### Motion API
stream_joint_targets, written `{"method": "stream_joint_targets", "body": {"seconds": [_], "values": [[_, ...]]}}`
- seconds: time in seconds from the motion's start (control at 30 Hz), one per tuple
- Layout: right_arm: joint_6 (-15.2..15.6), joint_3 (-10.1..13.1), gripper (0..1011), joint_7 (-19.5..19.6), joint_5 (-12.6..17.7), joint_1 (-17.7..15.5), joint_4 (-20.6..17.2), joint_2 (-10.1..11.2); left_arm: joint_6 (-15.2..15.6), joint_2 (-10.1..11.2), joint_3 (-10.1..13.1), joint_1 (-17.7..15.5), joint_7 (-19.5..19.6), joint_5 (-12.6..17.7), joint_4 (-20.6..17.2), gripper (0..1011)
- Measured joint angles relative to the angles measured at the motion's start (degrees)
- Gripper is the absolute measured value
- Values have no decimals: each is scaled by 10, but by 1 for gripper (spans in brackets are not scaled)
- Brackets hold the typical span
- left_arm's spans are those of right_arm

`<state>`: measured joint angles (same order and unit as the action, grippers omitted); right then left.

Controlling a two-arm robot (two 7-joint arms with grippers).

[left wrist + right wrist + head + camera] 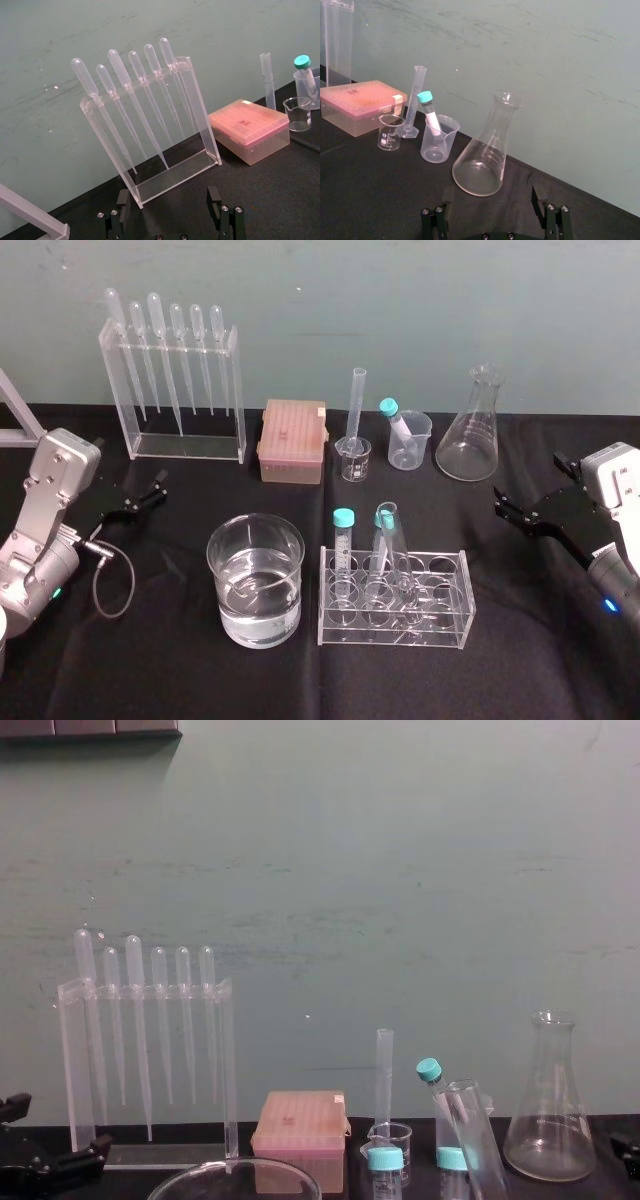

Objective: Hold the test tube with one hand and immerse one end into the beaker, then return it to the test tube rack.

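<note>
We take the test tube (392,540) first.
Our spread right gripper (505,505) should pinch it near the rim; left gripper (169,200) idles, spread.

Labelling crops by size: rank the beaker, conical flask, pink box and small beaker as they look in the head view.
1. beaker, nearest the camera, which flatters it.
2. conical flask and pink box: too alike to rank.
3. small beaker.

The black cloth (160,680) is matt. The beaker (225,575), test tube (393,540) and flask (470,435) are clear, glossy glass. The tube rack (440,628) is smooth clear plastic, the box (293,443) frosted pink plastic, the 6 pipettes (176,330) cloudy plastic.
</note>
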<state>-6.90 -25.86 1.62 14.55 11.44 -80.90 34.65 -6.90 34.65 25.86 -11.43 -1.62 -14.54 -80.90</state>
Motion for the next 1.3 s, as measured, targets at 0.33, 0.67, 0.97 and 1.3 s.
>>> {"method": "stream_joint_targets", "body": {"seconds": [0.33, 0.67, 0.97, 1.3], "values": [[0, 0, 1003, 0, 0, 0, 0, 0, 0, 0, 0, 0, 0, 0, 0, 1000], [0, 0, 1003, 0, 0, 0, 0, 0, 0, 0, 0, 0, 0, 0, 0, 1000], [0, 0, 1003, 0, 0, 0, 0, 0, 0, 0, 0, 0, 0, 0, 0, 1000], [-7, 26, 1003, 11, -1, -11, -12, 2, 0, 0, 0, 0, 0, 0, 0, 1000]]}}
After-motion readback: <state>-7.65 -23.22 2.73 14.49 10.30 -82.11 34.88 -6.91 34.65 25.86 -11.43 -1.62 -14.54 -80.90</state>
